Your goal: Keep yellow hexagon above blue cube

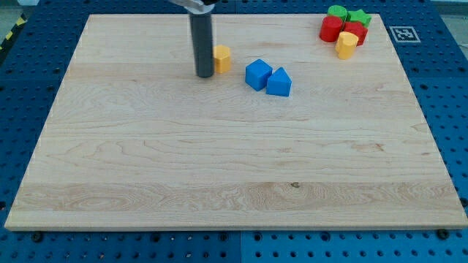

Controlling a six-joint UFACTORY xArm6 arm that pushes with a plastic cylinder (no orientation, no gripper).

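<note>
So my tip (204, 74) was parked right against the yellow hexagon (221, 58), sitting at about its 8 o'clock. It's just a rod, no jaws to open or close, so it only pushes. The hexagon was near the top of the wooden board (146, 183). The blue cube (257, 74) sat at roughly the hexagon's 4 o'clock, touching a blue wedge-ish block (278, 82) on its right. Way off at 2 o'clock was a cluster: red blocks (330, 29), a green cylinder (337, 12), a green star (359, 17), a second yellow block (346, 44). Risk as I saw it: an off-centre push could make the hexagon spin off, or slide into the cube and shove it.
</note>
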